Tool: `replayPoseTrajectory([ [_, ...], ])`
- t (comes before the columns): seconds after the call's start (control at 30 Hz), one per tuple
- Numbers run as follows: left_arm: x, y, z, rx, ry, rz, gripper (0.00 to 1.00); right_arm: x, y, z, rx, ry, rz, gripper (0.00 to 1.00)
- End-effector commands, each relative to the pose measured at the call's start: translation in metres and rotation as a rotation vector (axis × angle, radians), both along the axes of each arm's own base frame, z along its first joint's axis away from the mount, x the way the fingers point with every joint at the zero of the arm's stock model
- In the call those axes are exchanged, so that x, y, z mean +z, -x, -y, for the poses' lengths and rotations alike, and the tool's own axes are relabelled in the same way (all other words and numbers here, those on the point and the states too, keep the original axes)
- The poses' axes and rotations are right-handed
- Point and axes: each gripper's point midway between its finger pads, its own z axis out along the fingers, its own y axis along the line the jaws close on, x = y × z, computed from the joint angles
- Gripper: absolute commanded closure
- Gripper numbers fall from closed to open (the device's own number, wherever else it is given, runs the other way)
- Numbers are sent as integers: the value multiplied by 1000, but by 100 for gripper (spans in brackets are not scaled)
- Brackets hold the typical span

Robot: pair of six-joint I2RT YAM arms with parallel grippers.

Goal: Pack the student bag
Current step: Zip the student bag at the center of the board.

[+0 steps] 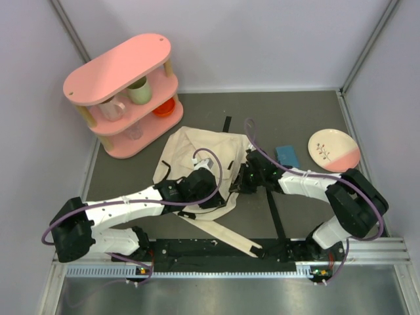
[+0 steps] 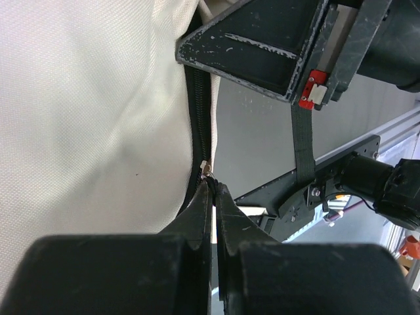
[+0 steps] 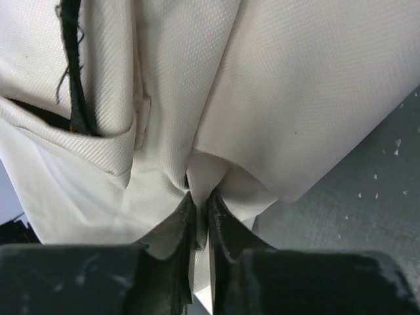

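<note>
Two robot arms work on the cream student bag (image 1: 190, 147), which lies slumped in the middle of the grey table (image 1: 295, 111) between them. Its long cream strap (image 1: 226, 235) trails toward the near edge. The left gripper (image 2: 213, 187), reaching in from the left, has its jaws pressed together on the small metal zipper pull (image 2: 207, 169) of the black zipper (image 2: 195, 105) that runs along the bag's edge. The right gripper (image 3: 200, 197), coming in from the bag's right side, is clamped on a fold of the cream canvas, and the cloth bunches into pleats above its fingertips. In the left wrist view its dark body hangs close over the zipper. A black strap (image 1: 274, 216) lies on the table beside the right arm. At the far left corner stands a pink three-tier shelf (image 1: 118, 69) carrying a green mug (image 1: 139, 90), a clear mug (image 1: 111, 108) and an orange bowl (image 1: 165, 107). To the right of the bag, apart from it, lie a flat blue item (image 1: 287, 155) and, farther right, a cream-and-pink plate (image 1: 333, 149)
</note>
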Motion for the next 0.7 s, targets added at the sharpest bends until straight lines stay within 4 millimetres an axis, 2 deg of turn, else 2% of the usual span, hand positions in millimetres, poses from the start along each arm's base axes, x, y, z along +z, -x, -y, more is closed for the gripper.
replayPoseTrajectory([
  [0.0,32,-1,21,-49,95,45,100,32,-23,-24,-3,-93,107,100],
  [0.1,33,-1,19,-48,92,45,100,39,-27,-24,-30,-98,139,100],
  [0.23,32,1,8,-26,65,40,100,49,-49,-13,-130,-87,193,100],
  [0.37,23,7,-17,34,10,18,100,60,-75,2,-261,-127,242,100],
  [0.43,13,10,-30,61,-30,1,100,74,-87,10,-317,-179,275,100],
  [0.57,10,10,-51,111,-69,19,100,87,-96,25,-370,-190,314,100],
  [0.67,6,9,-68,154,-128,26,100,89,-100,40,-406,-158,342,100],
])
